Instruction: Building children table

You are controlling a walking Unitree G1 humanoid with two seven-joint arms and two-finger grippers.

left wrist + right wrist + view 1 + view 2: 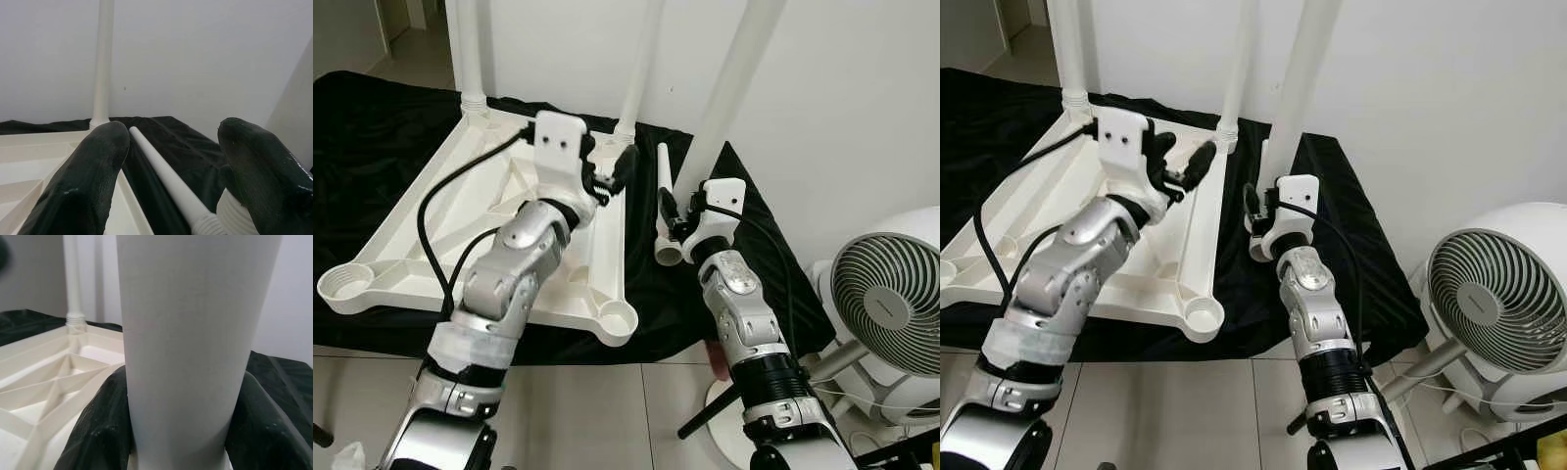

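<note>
Fan (891,294): white, on the floor at the robot's right, beside the black cloth.
Right gripper (677,217): fingers (98,431) clamped on either side of a white table leg (729,88), which it holds upright and slightly tilted, just off the tabletop's right edge.
Loose leg (663,196): white tube lying on the cloth, between the tabletop and the held leg; ribbed end toward the robot.
Left gripper (612,171): fingers (88,181) spread apart with nothing between them, above the tabletop's right edge.
Tabletop (401,235): white, upside down on the cloth, ribbed underside up, round sockets at the near corners.
Fitted legs: two, upright in the far corners, left (468,49) and right (641,64).
Black cloth (362,137): spread over a table, against the white wall.
</note>
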